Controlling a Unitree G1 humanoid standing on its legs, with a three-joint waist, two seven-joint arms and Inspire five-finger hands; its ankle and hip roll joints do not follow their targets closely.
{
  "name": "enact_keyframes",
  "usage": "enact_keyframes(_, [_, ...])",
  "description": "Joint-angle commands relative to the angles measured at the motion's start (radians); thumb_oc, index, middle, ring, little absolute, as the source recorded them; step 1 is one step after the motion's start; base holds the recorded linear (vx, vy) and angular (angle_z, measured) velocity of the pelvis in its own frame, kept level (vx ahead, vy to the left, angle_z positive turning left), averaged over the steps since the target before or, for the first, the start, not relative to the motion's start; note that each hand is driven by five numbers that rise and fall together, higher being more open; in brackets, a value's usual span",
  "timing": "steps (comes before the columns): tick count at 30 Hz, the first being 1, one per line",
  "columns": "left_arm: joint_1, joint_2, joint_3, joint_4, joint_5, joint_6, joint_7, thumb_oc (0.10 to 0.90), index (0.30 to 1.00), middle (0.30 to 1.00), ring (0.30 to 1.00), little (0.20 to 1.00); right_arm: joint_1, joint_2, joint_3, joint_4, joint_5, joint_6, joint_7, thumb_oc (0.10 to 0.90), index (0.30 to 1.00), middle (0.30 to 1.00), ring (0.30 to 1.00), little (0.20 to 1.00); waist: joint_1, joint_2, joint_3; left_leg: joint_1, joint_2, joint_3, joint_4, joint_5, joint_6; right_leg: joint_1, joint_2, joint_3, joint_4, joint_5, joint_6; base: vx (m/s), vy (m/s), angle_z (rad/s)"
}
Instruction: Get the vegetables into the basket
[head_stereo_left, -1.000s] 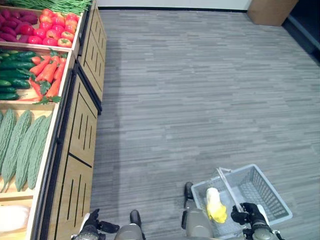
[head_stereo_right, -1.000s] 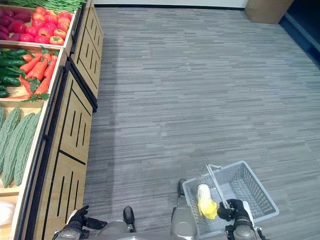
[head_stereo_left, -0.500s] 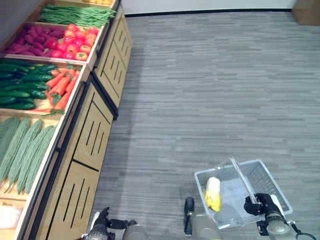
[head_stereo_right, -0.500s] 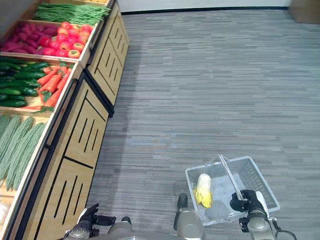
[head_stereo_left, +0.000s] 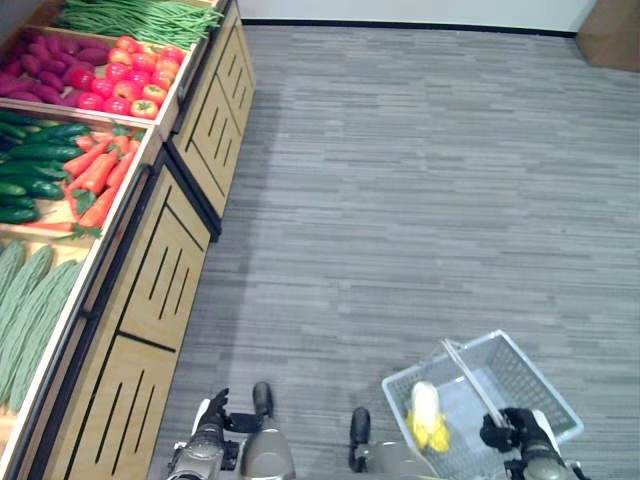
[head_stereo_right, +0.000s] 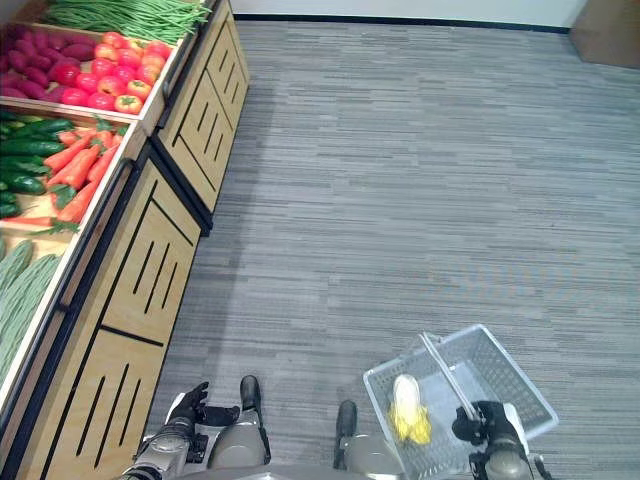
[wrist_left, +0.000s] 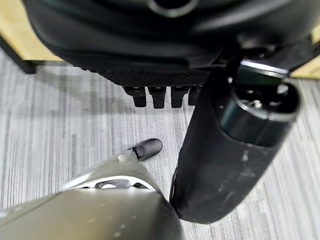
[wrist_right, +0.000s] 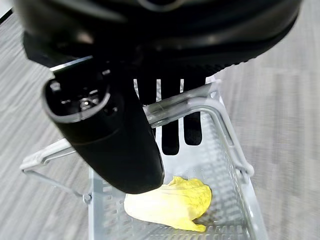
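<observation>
Eye views: the basket (head_stereo_left: 540, 385) hung low at the robot's right, its handle gripped by the right hand (head_stereo_left: 508, 428). One vegetable, a pale yellow-green cabbage (head_stereo_left: 426, 415), already lay inside, long axis running away from the robot. The remaining vegetables sat on the produce counter (head_stereo_left: 150, 300) well off to the left: carrots (head_stereo_left: 95, 175), cucumbers (head_stereo_left: 30, 170), tomatoes (head_stereo_left: 120, 85), green beans (head_stereo_left: 140, 20). The left hand (head_stereo_left: 212, 430) was the nearer one to them, low by the counter's front.

Left wrist view: left hand (wrist_left: 165, 97) held nothing, fingers spread; floor beyond.

Right wrist view: right hand (wrist_right: 170, 125) curled around the basket handle (wrist_right: 190, 107), cabbage (wrist_right: 170, 202) below on the mesh. Counter's near bins were cut off at the frame edge.
</observation>
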Motion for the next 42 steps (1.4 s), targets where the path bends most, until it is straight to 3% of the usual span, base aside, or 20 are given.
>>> enact_keyframes(1, [0.051, 0.074, -0.022, -0.011, 0.043, 0.005, 0.013, 0.9, 1.0, 1.0, 1.0, 1.0, -0.048, -0.04, -0.018, -0.034, 0.01, -0.035, -0.028, 0.4, 0.3, 0.3, 0.3, 0.3, 0.026, -0.076, -0.03, -0.07, -0.067, 0.019, 0.125, -0.061, 0.051, -0.017, -0.203, 0.05, 0.185, 0.015, 0.155, 0.2, 0.304, -0.53])
enact_keyframes(4, [0.034, 0.093, -0.028, -0.027, 0.038, 0.002, 0.02, 0.9, 1.0, 1.0, 1.0, 1.0, -0.088, -0.02, 0.006, -0.013, 0.013, -0.03, -0.029, 0.4, 0.3, 0.3, 0.3, 0.3, 0.031, -0.084, -0.031, -0.03, -0.116, 0.049, 0.09, -0.1, 0.093, -0.081, -0.232, 0.071, 0.272, 0.151, 0.176, 0.15, 0.297, -0.29])
enact_keyframes(8, [0.035, 0.104, -0.02, -0.034, 0.034, 0.003, 0.021, 0.9, 1.0, 1.0, 1.0, 1.0, -0.095, -0.011, 0.017, -0.014, 0.014, -0.032, -0.025, 0.4, 0.3, 0.3, 0.3, 0.3, 0.025, -0.065, -0.019, 0.026, -0.133, 0.057, 0.046, -0.113, 0.112, -0.133, -0.215, 0.062, 0.393, 0.185, 0.172, 0.1, 0.198, -0.08])
enact_keyframes(10, [0.032, 0.11, -0.013, -0.032, 0.029, 0.004, 0.02, 0.9, 1.0, 1.0, 1.0, 1.0, -0.098, -0.009, 0.021, -0.024, 0.016, -0.033, -0.024, 0.4, 0.3, 0.3, 0.3, 0.3, 0.015, -0.057, -0.009, 0.062, -0.141, 0.055, 0.028, -0.122, 0.115, -0.178, -0.197, 0.056, 0.416, 0.173, 0.162, 0.14, 0.132, 0.11])
enact_keyframes(15, [0.02, 0.11, -0.004, 0.005, 0.046, 0.009, 0.037, 0.9, 1.0, 1.0, 1.0, 1.0, -0.108, -0.005, 0.021, -0.009, 0.025, -0.039, -0.028, 0.4, 0.3, 0.3, 0.3, 0.3, -0.007, -0.056, 0.007, 0.124, -0.152, 0.031, 0.012, -0.15, 0.097, -0.256, -0.171, 0.041, 0.252, 0.132, 0.153, 0.22, -0.015, 0.11])
enact_keyframes(16, [0.018, 0.106, 0.008, 0.015, 0.044, 0.011, 0.04, 0.9, 1.0, 1.0, 1.0, 1.0, -0.107, -0.001, 0.021, -0.02, 0.025, -0.04, -0.031, 0.4, 0.3, 0.3, 0.3, 0.3, -0.022, -0.061, 0.01, 0.149, -0.153, 0.016, 0.012, -0.165, 0.086, -0.271, -0.172, 0.06, 0.175, 0.149, 0.164, 0.25, -0.083, 0.26])
enact_keyframes(20, [0.017, 0.094, 0.015, 0.028, 0.046, 0.009, 0.04, 0.9, 1.0, 1.0, 1.0, 1.0, -0.107, 0.0, 0.023, -0.017, 0.019, -0.038, -0.031, 0.4, 0.3, 0.3, 0.3, 0.3, -0.042, -0.065, 0.007, 0.204, -0.154, -0.013, 0.014, -0.2, 0.067, -0.311, -0.185, 0.078, 0.073, 0.194, 0.185, 0.28, -0.12, 0.22])
enact_keyframes(25, [0.045, 0.073, 0.021, 0.034, 0.046, 0.006, 0.032, 0.9, 1.0, 1.0, 1.0, 1.0, -0.081, -0.012, 0.02, -0.02, 0.005, -0.036, -0.011, 0.4, 0.3, 0.3, 0.3, 0.3, -0.056, -0.062, -0.016, 0.275, -0.15, -0.057, 0.048, -0.255, 0.048, -0.297, -0.188, 0.052, 0.083, 0.211, 0.182, 0.3, -0.184, 0.51])
enact_keyframes(27, [0.047, 0.066, 0.021, 0.046, 0.041, 0.008, 0.031, 0.9, 1.0, 1.0, 1.0, 1.0, -0.089, -0.026, 0.022, 0.003, 0.004, -0.037, -0.003, 0.4, 0.3, 0.3, 0.3, 0.3, -0.052, -0.049, -0.025, 0.273, -0.121, -0.074, 0.092, -0.243, 0.029, -0.283, -0.171, 0.022, 0.101, 0.194, 0.167, 0.25, -0.282, 0.45])
enact_keyframes(30, [0.053, 0.053, 0.023, 0.046, 0.024, 0.01, 0.032, 0.9, 1.0, 1.0, 1.0, 1.0, -0.089, -0.058, 0.021, -0.006, 0.006, -0.041, -0.002, 0.4, 0.3, 0.3, 0.3, 0.3, -0.046, -0.03, -0.022, 0.226, -0.082, -0.11, 0.204, -0.15, -0.014, -0.253, -0.141, -0.011, 0.131, 0.142, 0.121, 0.17, -0.282, 0.21])
enact_keyframes(32, [0.052, 0.039, 0.011, 0.038, 0.02, 0.009, 0.027, 0.9, 1.0, 1.0, 1.0, 1.0, -0.086, -0.082, 0.019, -0.023, 0.012, -0.045, 0.001, 0.4, 0.3, 0.3, 0.3, 0.3, -0.036, -0.036, -0.013, 0.153, -0.062, -0.139, 0.356, -0.049, -0.045, -0.209, -0.126, -0.036, 0.128, 0.098, 0.078, 0.18, -0.326, 0.52])
enact_keyframes(33, [0.052, 0.039, 0.011, 0.038, 0.02, 0.009, 0.027, 0.9, 1.0, 1.0, 1.0, 1.0, -0.086, -0.082, 0.019, -0.023, 0.012, -0.045, 0.001, 0.4, 0.3, 0.3, 0.3, 0.3, -0.038, -0.035, -0.014, 0.15, -0.06, -0.142, 0.36, -0.051, -0.045, -0.209, -0.125, -0.039, 0.127, 0.098, 0.077, 0.24, -0.377, 0.45])
enact_keyframes(34, [0.053, 0.029, 0.008, 0.038, 0.005, 0.014, 0.023, 0.9, 1.0, 1.0, 1.0, 1.0, -0.078, -0.091, 0.02, -0.019, 0.015, -0.045, 0.002, 0.4, 0.3, 0.3, 0.3, 0.3, -0.035, -0.048, -0.004, 0.105, -0.048, -0.113, 0.462, -0.008, -0.052, -0.171, -0.122, -0.053, 0.13, 0.061, 0.051, 0.13, -0.205, 0.28])
enact_keyframes(35, [0.053, 0.029, 0.008, 0.038, 0.005, 0.014, 0.023, 0.9, 1.0, 1.0, 1.0, 1.0, -0.078, -0.092, 0.019, -0.019, 0.015, -0.046, 0.002, 0.4, 0.3, 0.3, 0.3, 0.3, -0.036, -0.047, -0.004, 0.103, -0.047, -0.115, 0.466, -0.01, -0.053, -0.17, -0.121, -0.054, 0.13, 0.06, 0.051, 0.31, -0.391, 0.28])
enact_keyframes(36, [0.042, 0.018, -0.021, 0.028, 0.008, 0.02, 0.009, 0.9, 1.0, 1.0, 1.0, 1.0, -0.058, -0.09, 0.001, 0.002, 0.037, -0.036, 0.0, 0.4, 0.3, 0.3, 0.3, 0.3, -0.035, -0.044, 0.012, 0.038, 0.027, -0.01, 0.444, 0.03, -0.043, -0.112, -0.112, -0.086, 0.137, 0.003, 0.027, 0.24, -0.229, 0.2])
enact_keyframes(38, [0.038, 0.015, -0.027, 0.033, 0.012, 0.02, 0.01, 0.9, 1.0, 1.0, 1.0, 1.0, -0.053, -0.085, -0.005, 0.009, 0.042, -0.035, -0.002, 0.4, 0.3, 0.3, 0.3, 0.3, -0.031, -0.042, 0.013, 0.007, 0.035, 0.012, 0.412, 0.018, -0.037, -0.09, -0.109, -0.095, 0.132, -0.012, 0.03, 0.2, -0.146, 0.69])
enact_keyframes(41, [0.035, 0.012, -0.038, 0.029, 0.02, 0.024, 0.023, 0.9, 1.0, 1.0, 1.0, 1.0, -0.05, -0.079, 0.002, 0.01, 0.039, -0.034, -0.01, 0.4, 0.3, 0.3, 0.3, 0.3, -0.015, -0.031, 0.011, -0.059, 0.019, 0.027, 0.24, 0.002, -0.024, -0.058, -0.101, -0.104, 0.125, -0.04, 0.045, 0.26, 0.006, 0.43])
enact_keyframes(42, [0.036, 0.012, -0.04, 0.028, 0.029, 0.027, 0.032, 0.9, 1.0, 1.0, 1.0, 1.0, -0.05, -0.073, 0.01, 0.018, 0.033, -0.033, -0.015, 0.4, 0.3, 0.3, 0.3, 0.3, 0.0, -0.016, 0.004, -0.09, 0.042, 0.031, 0.122, 0.062, -0.032, -0.024, -0.088, -0.107, 0.12, -0.058, 0.052, 0.29, 0.062, -0.3])
